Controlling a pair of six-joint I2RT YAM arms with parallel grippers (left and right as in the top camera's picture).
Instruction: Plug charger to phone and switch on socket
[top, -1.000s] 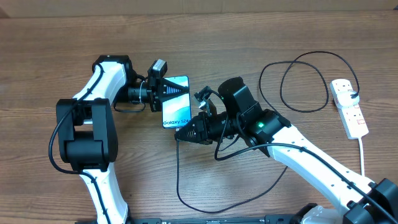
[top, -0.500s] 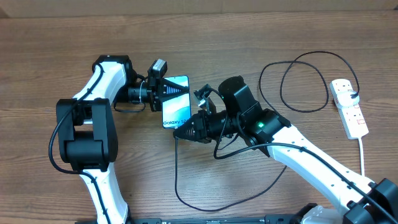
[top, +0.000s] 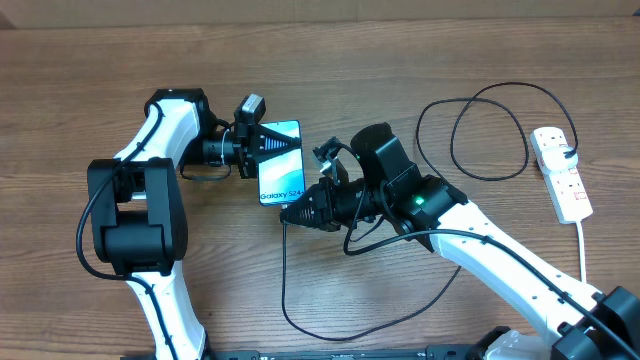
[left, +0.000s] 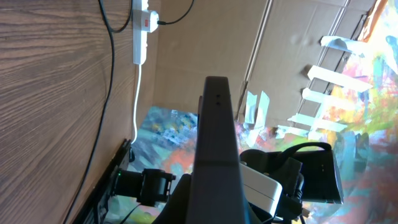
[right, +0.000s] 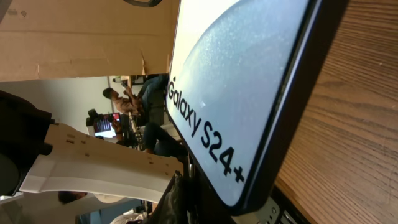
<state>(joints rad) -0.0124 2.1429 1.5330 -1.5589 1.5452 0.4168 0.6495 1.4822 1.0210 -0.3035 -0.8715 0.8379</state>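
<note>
Jaws of the left gripper (top: 268, 140) are clamped on the far end of the phone (top: 283, 178), at the middle of the table (top: 400, 60). The phone's long axis runs far to near, screen facing up. "Galaxy S24+" reads along the screen's near end. The right gripper (top: 290, 213), pinched together on the charger (top: 283, 270) tip, points at the phone's near edge. The black cable loops away to the socket (top: 562, 172) by the right edge.

I work at a wood-grain table (top: 80, 60) backed by a cardboard wall (top: 320, 8), and past its edge I see a white rack (left: 333, 74) and a wall (left: 165, 134) splashed with bright colours, in even indoor light.
</note>
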